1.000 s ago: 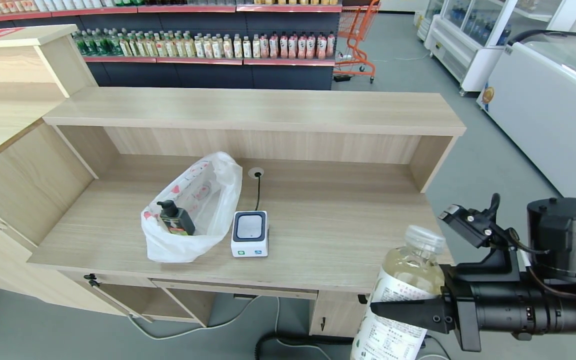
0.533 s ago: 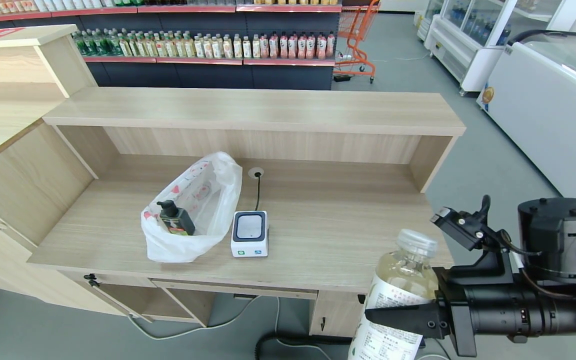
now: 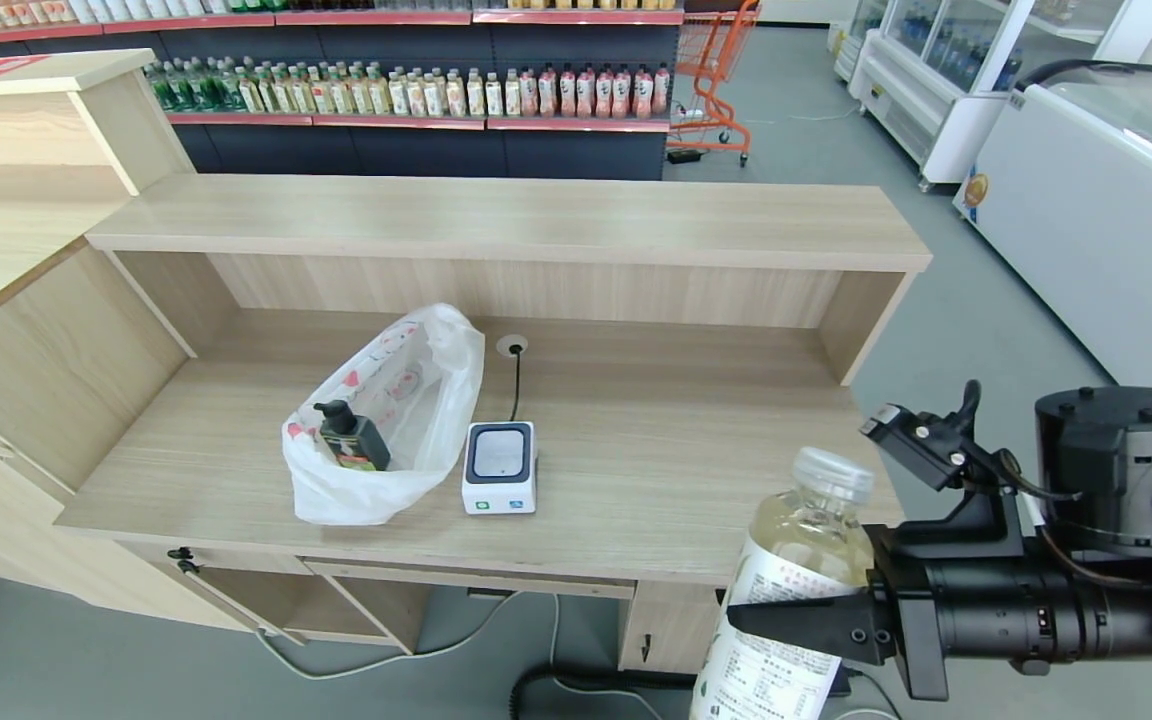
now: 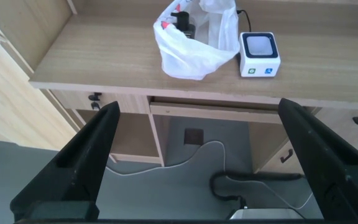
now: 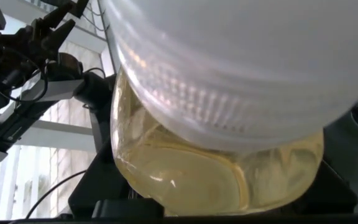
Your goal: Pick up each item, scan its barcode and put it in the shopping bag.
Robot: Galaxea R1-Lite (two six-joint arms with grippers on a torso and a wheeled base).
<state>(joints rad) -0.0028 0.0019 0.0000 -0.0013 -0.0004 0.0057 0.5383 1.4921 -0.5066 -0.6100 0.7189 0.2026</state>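
Right gripper [image 3: 771, 615] tight on the pale drink bottle [image 3: 811, 530] beside the counter [image 3: 656, 450], left gripper [image 4: 197, 162] spread open

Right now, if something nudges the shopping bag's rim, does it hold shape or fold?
Probably folds: the shopping bag is thin, wrinkled film, slumped open rather than standing stiff. It is likely light, so it may slide on the smooth counter, though the pump bottle inside should anchor it somewhat.
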